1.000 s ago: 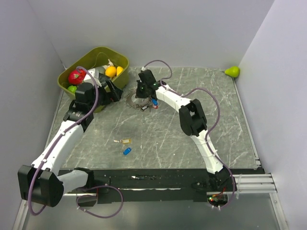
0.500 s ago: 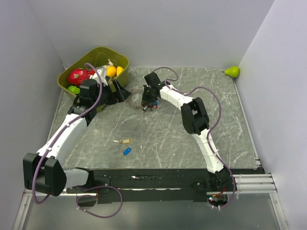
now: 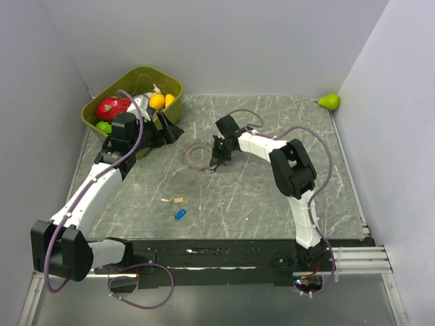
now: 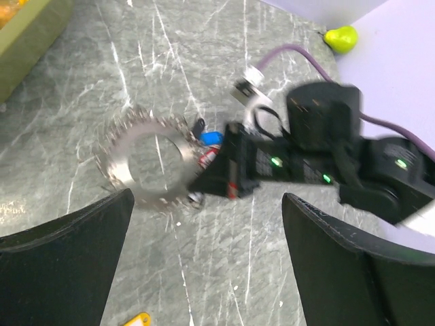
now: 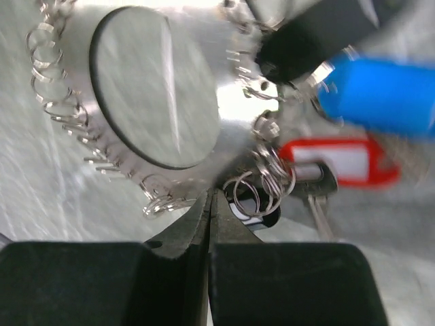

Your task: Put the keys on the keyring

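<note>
The keyring (image 3: 196, 155), a flat silvery loop fringed with small wire rings, lies mid-table. It also shows in the left wrist view (image 4: 122, 155) and the right wrist view (image 5: 228, 88). My right gripper (image 3: 219, 151) is shut, its tips (image 5: 209, 198) pinching the keyring's edge. A blue-tagged key (image 5: 380, 95) and a red-tagged key (image 5: 340, 159) hang on small rings at that edge. A yellow key (image 3: 178, 200) and another blue key (image 3: 180, 214) lie loose nearer the front. My left gripper (image 3: 170, 129) is open and empty (image 4: 204, 272), just left of the keyring.
An olive bin (image 3: 132, 76) of toy fruit stands at the back left, right behind my left gripper. A green pear (image 3: 329, 102) sits in the back right corner. Grey walls close in the table.
My right gripper has moved right and toward the front, and the keyring has shifted with it. The left gripper has closed in slightly from the bin side.
</note>
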Robot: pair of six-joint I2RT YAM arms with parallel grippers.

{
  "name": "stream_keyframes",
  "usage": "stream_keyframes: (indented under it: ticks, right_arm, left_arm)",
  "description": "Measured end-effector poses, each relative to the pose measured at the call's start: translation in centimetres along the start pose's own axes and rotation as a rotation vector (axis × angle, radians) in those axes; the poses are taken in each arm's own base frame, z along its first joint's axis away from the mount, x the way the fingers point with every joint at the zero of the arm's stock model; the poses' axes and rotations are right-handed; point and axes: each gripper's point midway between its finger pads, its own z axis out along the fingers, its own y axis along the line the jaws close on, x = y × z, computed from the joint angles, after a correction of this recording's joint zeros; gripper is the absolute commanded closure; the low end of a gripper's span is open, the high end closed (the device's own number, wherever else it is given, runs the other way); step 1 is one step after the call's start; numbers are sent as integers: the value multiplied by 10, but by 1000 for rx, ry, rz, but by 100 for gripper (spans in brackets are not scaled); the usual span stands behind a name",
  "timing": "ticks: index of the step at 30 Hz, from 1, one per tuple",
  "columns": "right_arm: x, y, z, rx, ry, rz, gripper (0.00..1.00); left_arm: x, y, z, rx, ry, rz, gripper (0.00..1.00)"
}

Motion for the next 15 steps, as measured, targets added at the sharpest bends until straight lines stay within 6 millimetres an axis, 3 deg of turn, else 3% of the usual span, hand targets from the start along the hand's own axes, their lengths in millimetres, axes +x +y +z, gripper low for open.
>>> stream_keyframes:
  ticks: [11, 15]
  right_arm:
    - [85, -62, -63, 103, 39, 2, 100]
    - [93, -72, -99, 123, -22, -26, 100]
  left_arm:
    - [9, 8, 9, -25, 27, -49, 4]
    - [19, 9, 19, -8, 63, -89, 4]
